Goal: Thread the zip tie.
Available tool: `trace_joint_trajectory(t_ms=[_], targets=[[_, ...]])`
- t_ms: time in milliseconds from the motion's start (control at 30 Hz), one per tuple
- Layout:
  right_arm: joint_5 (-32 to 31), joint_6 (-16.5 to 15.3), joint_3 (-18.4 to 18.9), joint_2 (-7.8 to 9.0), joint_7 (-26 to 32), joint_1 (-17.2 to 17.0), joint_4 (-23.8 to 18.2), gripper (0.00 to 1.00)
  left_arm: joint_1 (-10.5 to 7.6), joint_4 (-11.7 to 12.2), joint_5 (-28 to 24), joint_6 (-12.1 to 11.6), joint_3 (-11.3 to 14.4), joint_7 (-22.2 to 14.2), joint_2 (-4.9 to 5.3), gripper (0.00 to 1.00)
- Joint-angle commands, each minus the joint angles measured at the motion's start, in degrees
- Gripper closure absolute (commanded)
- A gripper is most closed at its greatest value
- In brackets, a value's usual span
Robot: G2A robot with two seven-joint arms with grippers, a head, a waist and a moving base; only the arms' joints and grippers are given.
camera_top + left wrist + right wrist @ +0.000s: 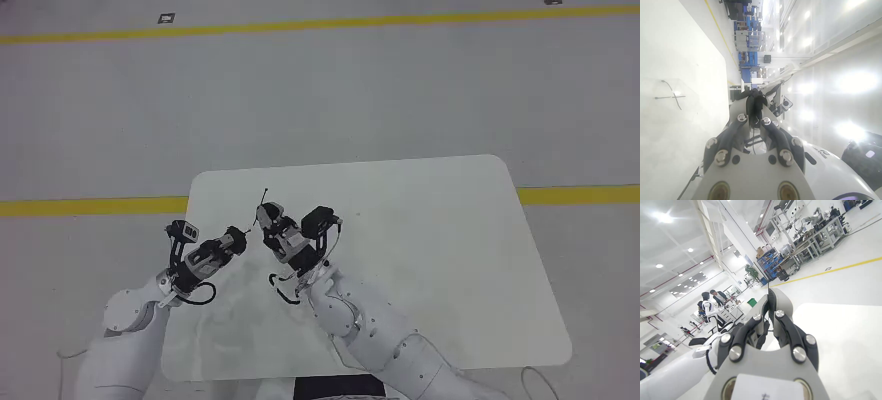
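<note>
over table [430, 200], left half | right gripper [769, 296] inside edges, pinching zip tie [768, 283]

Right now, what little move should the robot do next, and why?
Probably bring the right end effector closer to the left end effector: the zip tie pokes out of the shut right one, and the two tips are apart.

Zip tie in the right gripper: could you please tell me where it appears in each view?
Top view: zip tie sticks out of the right gripper.
Left wrist view: unclear; perhaps the dark mass between the fingers.
Right wrist view: zip tie pinched between the fingers, tip beyond them.
Shared landmark: the white table.
</note>
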Motion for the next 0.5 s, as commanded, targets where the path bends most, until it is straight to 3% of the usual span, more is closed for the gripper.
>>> trace_joint_trajectory(t_ms=[0, 200, 467], targets=[[-1.2, 0.1, -0.4, -0.13, -1.2, 0.0, 0.7, 1.00, 0.00, 0.0, 0.0, 0.0, 0.0, 0.0, 0.00, 1.00], [-4.8, 0.8, -1.6, -0.67, -4.0, 1.0, 3.3, 1.00, 0.00, 0.0, 0.0, 0.0, 0.0, 0.0, 0.00, 1.00], [-4.8, 0.8, -1.6, -0.67, -4.0, 1.0, 3.3, 1.00, -0.04, -0.1, 0.0, 0.3, 0.2, 0.6, -0.02, 1.00]])
